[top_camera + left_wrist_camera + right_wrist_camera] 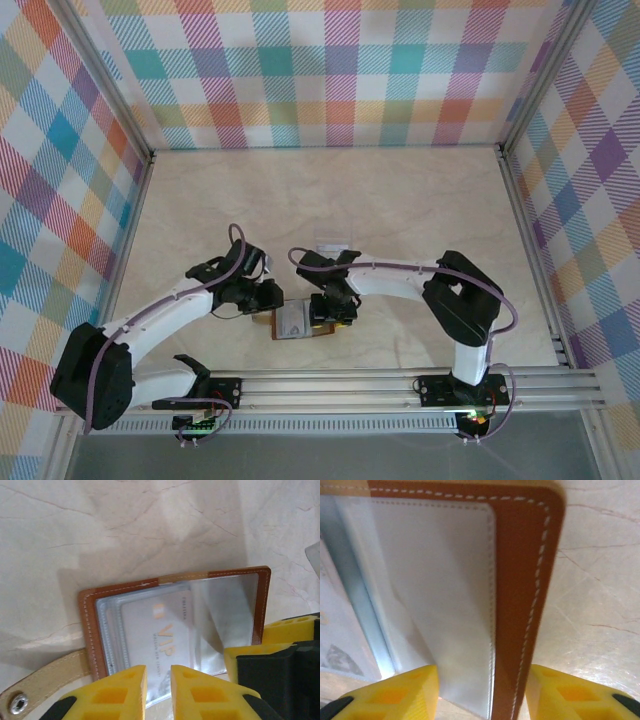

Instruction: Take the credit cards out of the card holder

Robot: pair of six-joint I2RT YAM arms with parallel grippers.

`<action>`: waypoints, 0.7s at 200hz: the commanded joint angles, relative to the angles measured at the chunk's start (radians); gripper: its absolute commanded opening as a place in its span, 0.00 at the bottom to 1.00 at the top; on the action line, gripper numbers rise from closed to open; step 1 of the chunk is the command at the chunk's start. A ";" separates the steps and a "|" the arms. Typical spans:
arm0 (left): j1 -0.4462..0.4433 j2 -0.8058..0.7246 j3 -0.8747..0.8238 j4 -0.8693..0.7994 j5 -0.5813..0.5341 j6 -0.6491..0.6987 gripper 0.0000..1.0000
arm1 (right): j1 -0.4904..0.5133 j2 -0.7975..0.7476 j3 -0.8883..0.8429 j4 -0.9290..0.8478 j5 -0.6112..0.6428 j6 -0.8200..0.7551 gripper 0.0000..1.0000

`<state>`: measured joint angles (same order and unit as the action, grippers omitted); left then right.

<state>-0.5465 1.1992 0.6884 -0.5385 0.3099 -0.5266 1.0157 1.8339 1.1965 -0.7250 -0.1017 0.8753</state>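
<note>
One credit card (160, 630) showing in open card holder (92, 625); right tool (482, 690) spread astride flap (440, 580); left tool (158, 690) narrow-gapped, grip unclear.

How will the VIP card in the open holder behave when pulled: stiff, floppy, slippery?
The VIP card lies flat and thin, so probably stiff yet slightly bendable. Its glossy clear sleeve suggests it may slide out easily.
</note>
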 commanded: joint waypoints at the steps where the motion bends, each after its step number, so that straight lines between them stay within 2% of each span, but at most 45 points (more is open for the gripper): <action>1: -0.024 0.029 0.019 -0.044 -0.008 0.020 0.21 | 0.003 -0.060 0.022 -0.054 0.041 -0.014 0.53; 32: -0.050 0.041 -0.001 -0.021 -0.015 -0.010 0.22 | -0.003 -0.121 0.023 -0.061 0.067 -0.022 0.53; 56: -0.059 0.066 -0.010 -0.005 -0.006 -0.018 0.23 | -0.007 -0.151 0.009 0.030 0.002 -0.021 0.50; 71: -0.064 0.075 -0.009 -0.002 -0.009 -0.019 0.23 | -0.013 -0.157 -0.005 0.100 -0.065 -0.017 0.46; 100: -0.065 0.105 -0.015 -0.001 -0.025 -0.010 0.23 | -0.035 -0.124 -0.038 0.254 -0.184 0.018 0.31; 123: -0.067 0.127 -0.023 0.015 -0.028 -0.002 0.23 | -0.045 -0.077 -0.042 0.334 -0.231 0.031 0.25; 140: -0.070 0.157 -0.024 0.011 -0.047 0.016 0.23 | -0.049 -0.047 -0.044 0.369 -0.243 0.033 0.24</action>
<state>-0.6022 1.3220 0.6781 -0.5293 0.2932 -0.5335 0.9760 1.7370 1.1706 -0.4652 -0.2687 0.8909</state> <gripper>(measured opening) 0.231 0.249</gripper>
